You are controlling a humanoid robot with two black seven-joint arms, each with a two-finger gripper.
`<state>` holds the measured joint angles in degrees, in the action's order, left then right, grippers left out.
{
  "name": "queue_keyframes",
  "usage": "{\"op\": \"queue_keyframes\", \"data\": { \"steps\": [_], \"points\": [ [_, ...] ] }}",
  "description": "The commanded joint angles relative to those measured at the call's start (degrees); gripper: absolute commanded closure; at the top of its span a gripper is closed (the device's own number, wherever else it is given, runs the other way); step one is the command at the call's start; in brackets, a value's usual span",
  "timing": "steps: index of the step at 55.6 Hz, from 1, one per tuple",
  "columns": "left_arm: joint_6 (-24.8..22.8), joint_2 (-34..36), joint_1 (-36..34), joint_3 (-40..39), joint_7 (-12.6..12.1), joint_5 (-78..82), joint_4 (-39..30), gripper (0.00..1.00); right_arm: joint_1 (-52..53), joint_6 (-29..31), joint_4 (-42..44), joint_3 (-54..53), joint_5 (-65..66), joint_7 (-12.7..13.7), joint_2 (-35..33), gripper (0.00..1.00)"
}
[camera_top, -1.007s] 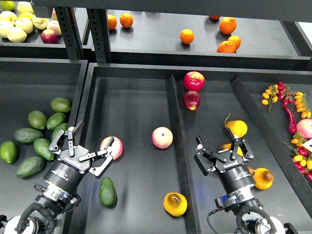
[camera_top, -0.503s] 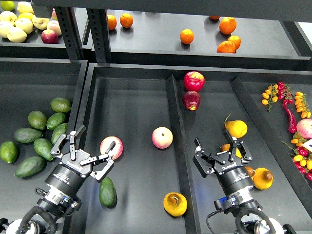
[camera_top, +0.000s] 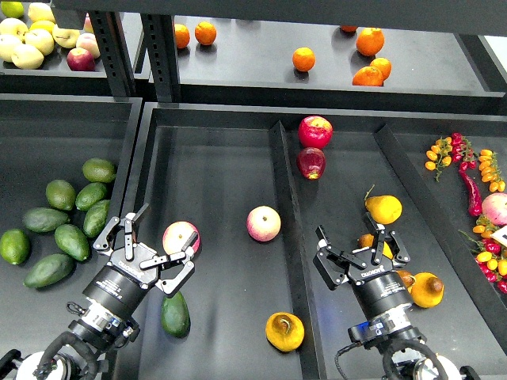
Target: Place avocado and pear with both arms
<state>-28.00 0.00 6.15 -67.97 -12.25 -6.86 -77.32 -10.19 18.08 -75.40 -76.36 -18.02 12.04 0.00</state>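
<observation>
Avocado [camera_top: 175,314]: glossy, egg-shaped, dark green.

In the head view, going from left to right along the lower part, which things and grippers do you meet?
Left gripper → avocado → pear → right gripper → orange-yellow pear.

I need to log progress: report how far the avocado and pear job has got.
Looks done: one avocado and one pear lie in the middle tray, apart from the piles they match. In hand: nothing; the left gripper and right gripper are both open and empty, above their trays. Left: possibly only pulling the arms away, but I cannot tell whether more fruit is wanted.
</observation>
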Motion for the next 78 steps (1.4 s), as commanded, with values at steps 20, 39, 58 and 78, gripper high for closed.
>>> {"op": "queue_keyframes", "data": {
  "steps": [20, 39, 58, 78],
  "points": [
    [0.0, 0.0, 0.0, -0.41, -2.51, 0.44, 0.24, 0.0, -0.18, 0.03, 0.08, -0.01, 0.09, 0.0, 0.0, 0.0],
    [0.0, 0.0, -4.3, 0.03, -7.97, 4.57, 0.68, 0.0, -0.18, 0.12, 0.17, -0.1, 0.09, 0.09, 0.0, 0.0],
    [0.0, 8.07, -13.71, 5.03, -13.5, 9.49, 1.38, 0.0, -0.26, 0.03, 0.26, -0.01, 0.18, 0.18, 0.0, 0.0],
    [0.0, 20.56, -25.22, 12.42, -14.3, 9.49, 4.9, 0.0, -0.35, 0.12, 0.26, -0.1, 0.18, 0.18, 0.0, 0.0]
  ]
}}
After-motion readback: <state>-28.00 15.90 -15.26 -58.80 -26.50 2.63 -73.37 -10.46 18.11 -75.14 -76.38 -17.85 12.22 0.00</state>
